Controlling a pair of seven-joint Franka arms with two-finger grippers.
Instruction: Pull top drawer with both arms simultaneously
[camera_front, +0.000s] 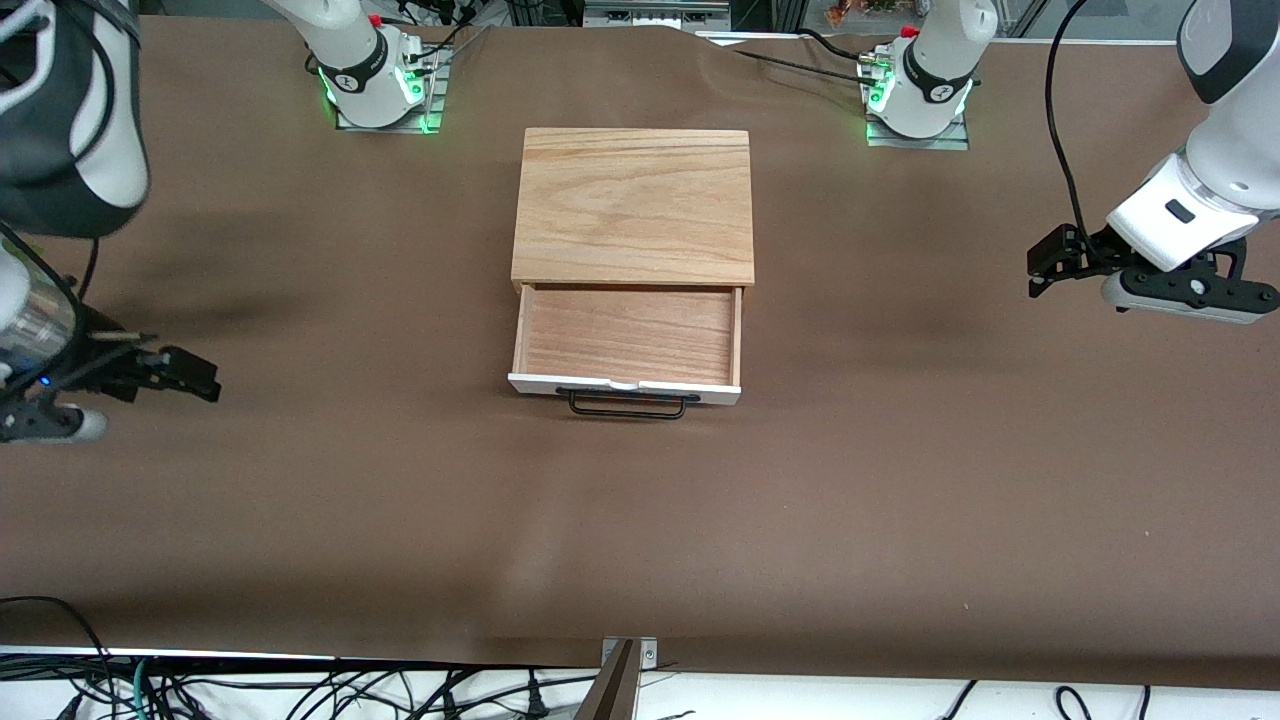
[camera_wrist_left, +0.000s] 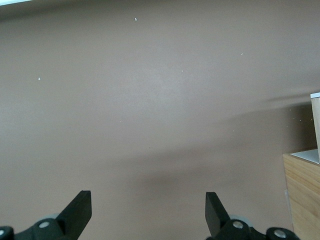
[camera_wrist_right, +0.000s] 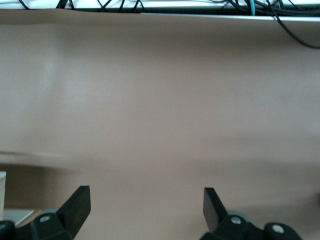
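Observation:
The top drawer (camera_front: 628, 335) stands pulled out of the oak-topped cabinet (camera_front: 632, 205) toward the front camera, its light-wood tray bare. Its white front panel (camera_front: 625, 387) carries a black wire handle (camera_front: 627, 405). My left gripper (camera_front: 1038, 268) hovers open over the table near the left arm's end, well apart from the drawer. My right gripper (camera_front: 205, 380) hovers open near the right arm's end, also apart from it. In each wrist view the gripper (camera_wrist_left: 148, 200) (camera_wrist_right: 146, 200) holds nothing, and only brown table shows between the jaws. A wooden corner of the cabinet (camera_wrist_left: 302, 195) shows in the left wrist view.
The brown table cover (camera_front: 900, 480) spreads all round the cabinet. Both arm bases (camera_front: 375, 75) (camera_front: 925, 85) stand along the table edge farthest from the front camera. Loose cables (camera_front: 300, 690) and a metal bracket (camera_front: 625, 670) lie at the edge nearest it.

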